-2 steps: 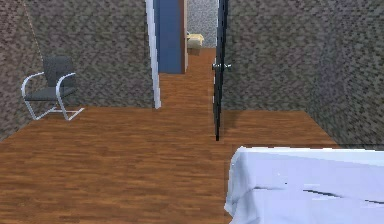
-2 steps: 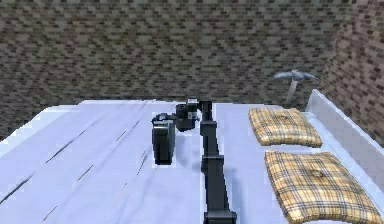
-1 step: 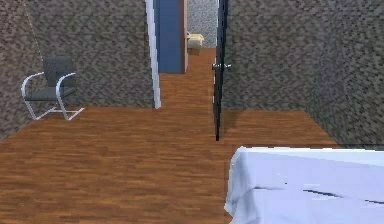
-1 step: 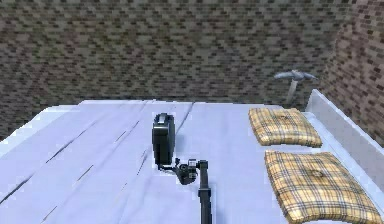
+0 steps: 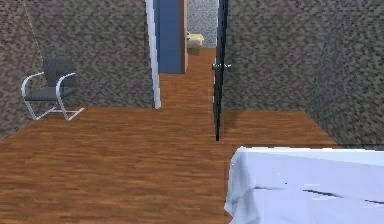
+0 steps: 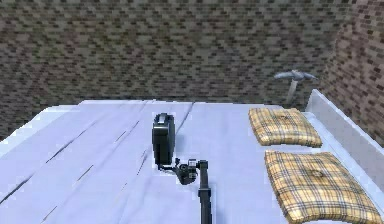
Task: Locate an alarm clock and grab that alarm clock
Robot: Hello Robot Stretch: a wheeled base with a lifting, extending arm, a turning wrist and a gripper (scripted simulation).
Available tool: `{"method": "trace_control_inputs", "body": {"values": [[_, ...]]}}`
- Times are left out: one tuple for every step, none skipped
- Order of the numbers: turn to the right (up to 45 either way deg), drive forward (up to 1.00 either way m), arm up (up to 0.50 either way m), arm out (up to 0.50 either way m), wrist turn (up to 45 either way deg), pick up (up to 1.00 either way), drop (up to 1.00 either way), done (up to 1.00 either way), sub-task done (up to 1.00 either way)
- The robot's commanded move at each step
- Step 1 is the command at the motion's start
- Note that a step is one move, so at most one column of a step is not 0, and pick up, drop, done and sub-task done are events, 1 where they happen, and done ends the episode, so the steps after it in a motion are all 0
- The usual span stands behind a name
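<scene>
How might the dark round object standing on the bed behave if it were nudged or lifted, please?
The dark round object stands narrow and upright on the soft bed sheet, so a nudge would probably tip it. Its hard-looking, rounded shell suggests it is stiff, and it might roll once toppled.

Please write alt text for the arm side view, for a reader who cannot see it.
A dark round object, possibly the alarm clock, stands on a pale bed, with the robot's gripper right by it; whether it holds anything cannot be told. Two yellow checked pillows lie at the view's right.
</scene>
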Motion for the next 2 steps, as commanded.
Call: {"method": "trace_control_inputs", "body": {"values": [[0.0, 0.00, 0.10, 0.00, 0.0, 0.00, 0.00, 0.00, 0.00], [0.0, 0.00, 0.00, 0.00, 0.0, 0.00, 0.00, 1.00, 0.00]]}}
